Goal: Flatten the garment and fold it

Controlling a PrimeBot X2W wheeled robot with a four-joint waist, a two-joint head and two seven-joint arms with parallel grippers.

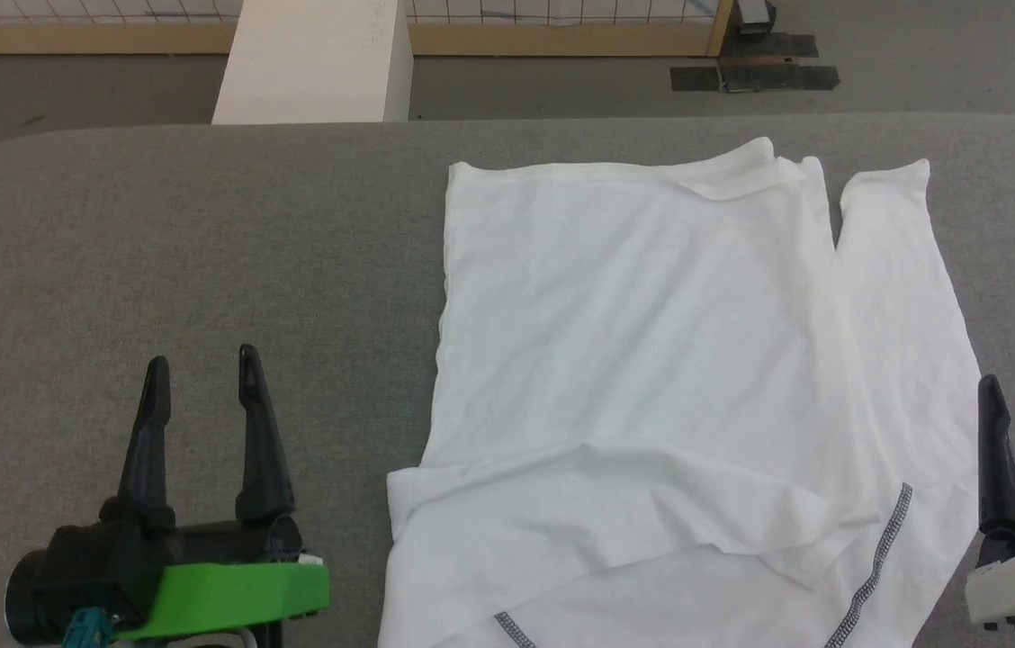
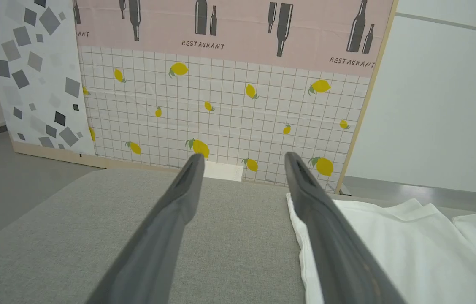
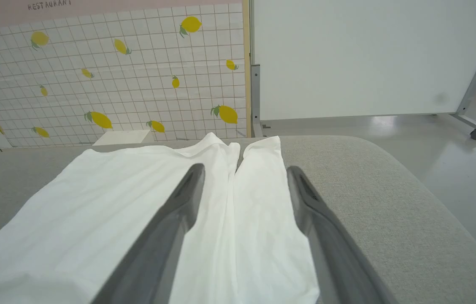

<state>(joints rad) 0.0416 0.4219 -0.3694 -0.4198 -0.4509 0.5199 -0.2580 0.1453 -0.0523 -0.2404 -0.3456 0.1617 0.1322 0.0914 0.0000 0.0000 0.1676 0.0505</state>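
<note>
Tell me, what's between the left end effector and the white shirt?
Just bare grey tabletop separates the left end effector and the shirt, seen in the head view.

Thin white cotton T-shirt [image 1: 651, 342]: mostly flat, 3 o'clock side of grey fabric bench [image 1: 202, 252]; near edge folded over, grey zigzag hem stitching at 5 o'clock.

One garment [image 1: 651, 342], one table [image 1: 202, 252], one white block [image 1: 318, 63]
</note>
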